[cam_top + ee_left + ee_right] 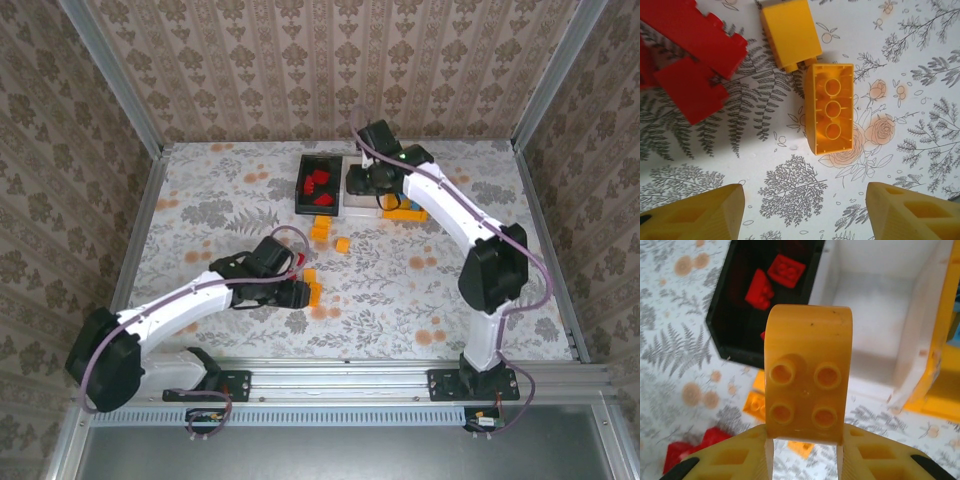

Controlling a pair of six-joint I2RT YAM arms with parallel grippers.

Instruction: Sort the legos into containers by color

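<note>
Right arm's fingers (pixel 730 460) clamp a rounded orange brick (pixel 807 375) over the row of trays, by the join of the black tray (pixel 727 340), which holds red bricks (pixel 786 270), and the white tray (pixel 875 325). Left arm's fingers (pixel 705 215) stand wide apart and empty near an upturned orange brick (pixel 832 107) lying on the tabletop (pixel 920 40) near loose red bricks (pixel 692 87).

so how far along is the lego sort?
Done: red bricks lie in the black tray. In hand: the right gripper is shut on an orange brick at the white tray, whose visible floor is bare; the left gripper hangs open near an upturned orange brick. Left: loose orange bricks and loose red bricks on the table.
</note>
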